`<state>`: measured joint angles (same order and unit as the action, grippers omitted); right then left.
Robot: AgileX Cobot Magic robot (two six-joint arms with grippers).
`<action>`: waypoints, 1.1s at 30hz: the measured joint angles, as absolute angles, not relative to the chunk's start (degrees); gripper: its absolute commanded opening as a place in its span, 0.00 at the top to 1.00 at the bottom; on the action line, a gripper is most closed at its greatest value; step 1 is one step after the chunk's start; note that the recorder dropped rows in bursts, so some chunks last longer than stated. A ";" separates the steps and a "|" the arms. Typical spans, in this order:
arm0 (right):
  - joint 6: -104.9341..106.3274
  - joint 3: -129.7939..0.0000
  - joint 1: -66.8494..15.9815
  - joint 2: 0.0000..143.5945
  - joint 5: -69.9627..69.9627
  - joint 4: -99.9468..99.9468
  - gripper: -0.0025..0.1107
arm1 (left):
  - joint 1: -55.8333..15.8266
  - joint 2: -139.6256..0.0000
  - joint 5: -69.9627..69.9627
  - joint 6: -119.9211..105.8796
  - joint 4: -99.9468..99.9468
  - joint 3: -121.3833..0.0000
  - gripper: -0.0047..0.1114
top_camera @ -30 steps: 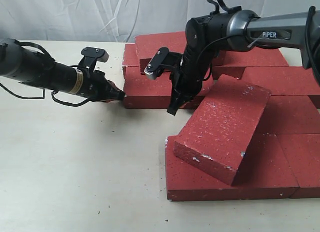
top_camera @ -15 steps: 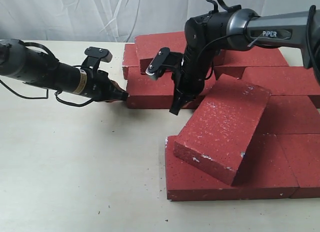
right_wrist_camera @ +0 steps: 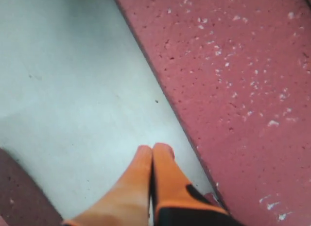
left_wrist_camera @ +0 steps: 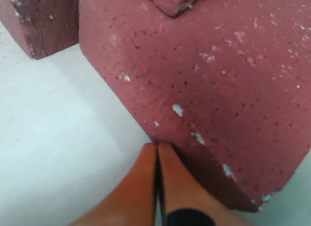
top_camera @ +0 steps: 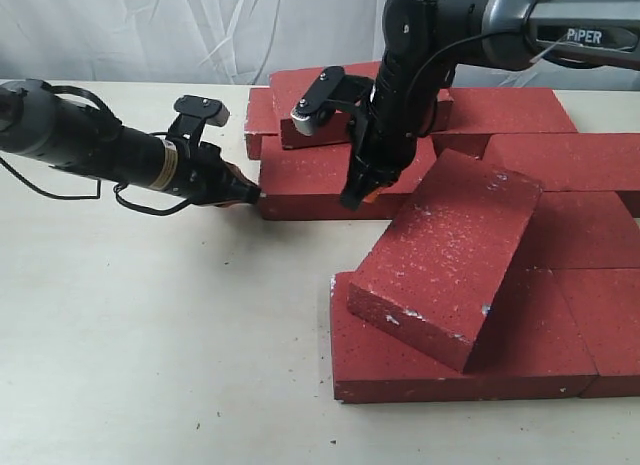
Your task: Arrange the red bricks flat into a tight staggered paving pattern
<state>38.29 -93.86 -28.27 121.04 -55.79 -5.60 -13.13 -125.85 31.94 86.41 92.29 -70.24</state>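
Jaws pressed together, your left gripper (top_camera: 250, 193) met the end of a flat red brick (top_camera: 310, 175) in the exterior view, probably to shove it tight; your right gripper (top_camera: 352, 197), also closed, hung at its front face, near a tilted brick (top_camera: 450, 253). Left wrist view: orange tips touched a grainy, white-flecked corner. Right wrist view: tips pointed at bare table (right_wrist_camera: 73, 65) beside a speckled edge.
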 measured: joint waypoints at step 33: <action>13.01 -57.47 -23.72 85.08 -20.31 12.94 0.99 | -20.82 -125.97 27.12 86.41 91.18 -73.12 0.96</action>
